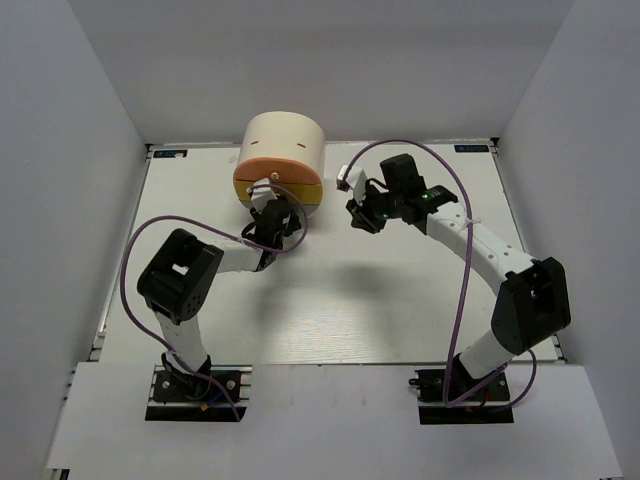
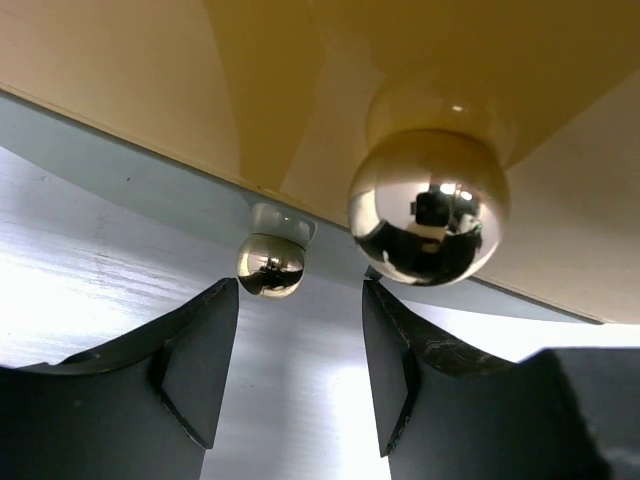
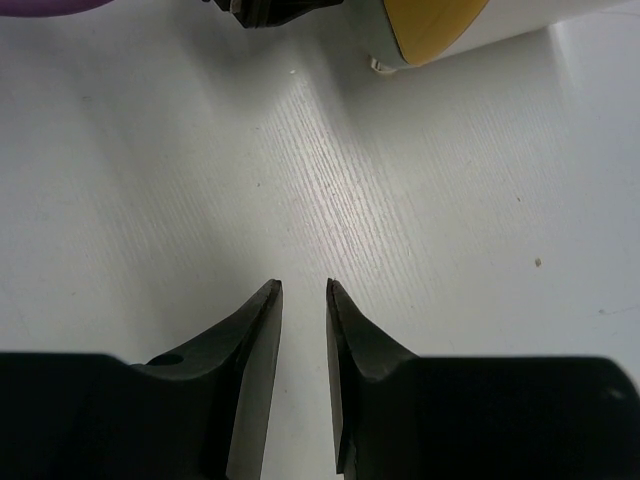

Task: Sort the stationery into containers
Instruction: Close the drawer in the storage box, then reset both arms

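Observation:
The cream cabinet (image 1: 285, 140) stands at the back of the table, with its orange drawer (image 1: 262, 170) above its yellow drawer (image 1: 305, 195). No stationery shows in any view. My left gripper (image 1: 277, 212) is open and empty right in front of the drawers. In the left wrist view its fingertips (image 2: 300, 285) sit just below a shiny round knob (image 2: 430, 205) on a yellowish drawer front, apart from it. A smaller shiny ball (image 2: 270, 265) shows lower left. My right gripper (image 1: 357, 215) hovers over bare table (image 3: 304, 285), jaws slightly apart and empty.
The yellow drawer's edge (image 3: 435, 25) and part of the left arm (image 3: 270, 10) show at the top of the right wrist view. White walls enclose the table (image 1: 330, 300) on three sides. Purple cables loop over both arms.

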Robot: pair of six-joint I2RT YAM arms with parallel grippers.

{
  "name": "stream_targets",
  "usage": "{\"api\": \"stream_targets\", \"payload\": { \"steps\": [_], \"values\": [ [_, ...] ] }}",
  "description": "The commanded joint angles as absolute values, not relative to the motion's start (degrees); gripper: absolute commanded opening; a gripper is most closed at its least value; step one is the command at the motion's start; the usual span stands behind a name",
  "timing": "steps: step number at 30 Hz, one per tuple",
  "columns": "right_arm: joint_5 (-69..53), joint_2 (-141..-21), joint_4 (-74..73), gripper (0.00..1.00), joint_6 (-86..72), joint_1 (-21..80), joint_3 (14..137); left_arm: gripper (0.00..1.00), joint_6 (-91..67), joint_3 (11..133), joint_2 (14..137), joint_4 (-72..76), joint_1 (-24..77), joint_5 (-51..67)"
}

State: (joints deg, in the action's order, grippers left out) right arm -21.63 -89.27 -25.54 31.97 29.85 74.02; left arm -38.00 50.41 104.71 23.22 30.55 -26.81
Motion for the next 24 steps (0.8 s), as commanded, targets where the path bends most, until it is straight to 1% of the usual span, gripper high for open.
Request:
{"api": "stream_targets", "payload": {
  "steps": [1, 6, 7, 11, 14, 18, 20, 22, 24],
  "values": [
    [-23.03, -87.10, -24.96, 0.31, 31.73, 29.53, 73.39, 0.62, -39.37, 52.03, 104.77, 26.80, 30.23, -28.74],
    [-23.29, -86.84, -24.96, 0.31, 31.90, 29.36, 73.04, 0.62, -39.37, 50.89, 104.77, 29.97, 30.76, -29.27],
    [-23.20, -86.84, -24.96, 0.32, 31.82, 29.36, 73.04, 0.62, -39.37, 50.89, 104.77, 29.97, 30.76, -29.27],
    [-23.20, -86.75, -25.05, 0.32, 31.90, 29.44, 72.86, 0.62, -38.85, 50.89, 104.77, 29.97, 30.76, -29.27],
    [-23.20, -86.84, -25.14, 0.32, 31.99, 29.27, 72.69, 0.62, -38.06, 49.49, 103.54, 29.97, 30.76, -25.15],
    [-23.29, -86.48, -24.79, 0.33, 31.99, 29.09, 72.25, 0.64, -38.06, 43.26, 98.10, 30.49, 31.29, -20.40],
    [-23.20, -86.66, -24.70, 0.33, 31.99, 29.27, 71.81, 0.65, -38.06, 39.04, 93.36, 29.98, 31.29, -17.77],
    [-23.20, -86.66, -24.52, 0.36, 31.73, 29.18, 71.63, 0.65, -37.36, 35.08, 89.67, 29.27, 31.29, -15.66],
    [-23.47, -86.75, -24.44, 0.38, 31.38, 29.27, 71.46, 0.66, -35.07, 31.66, 83.25, 26.65, 31.29, -13.54]
  ]
}}
